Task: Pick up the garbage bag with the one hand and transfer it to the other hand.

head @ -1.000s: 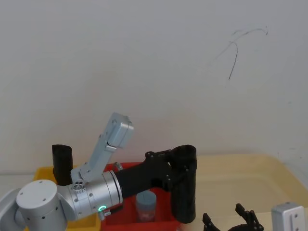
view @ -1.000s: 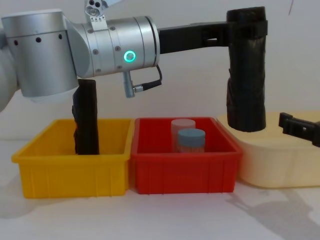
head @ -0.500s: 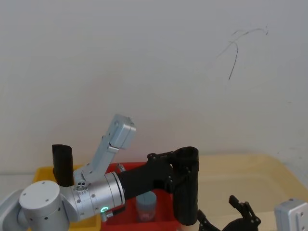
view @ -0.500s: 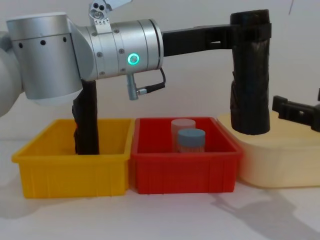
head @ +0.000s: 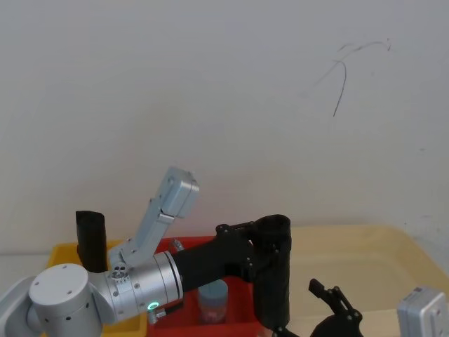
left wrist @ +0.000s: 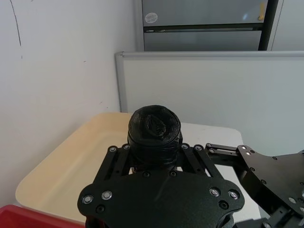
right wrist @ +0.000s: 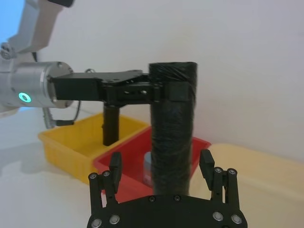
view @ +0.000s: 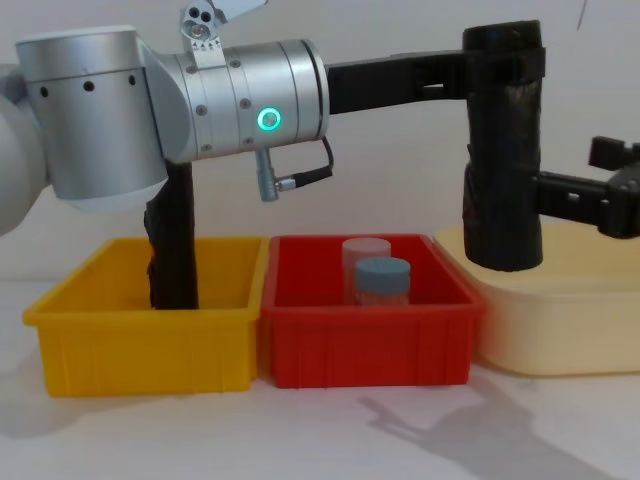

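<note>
There it was: the left end effector (view: 502,72) was clamped round the top of the garbage bag (view: 503,160), holding it upright over the cream tray (view: 570,330) at the edge beside the red bin (view: 365,345). Whether its foot touched the tray, I couldn't tell. The right end effector (right wrist: 160,162) sat wide open, a finger on each side of the roll's lower half. The smart play looked like this: close squarely below the left's grip, get it firm, and only then release on top. There was open room rightward over the tray. Leftward, the bin wall and the jars (view: 378,275) crowded in.
</note>
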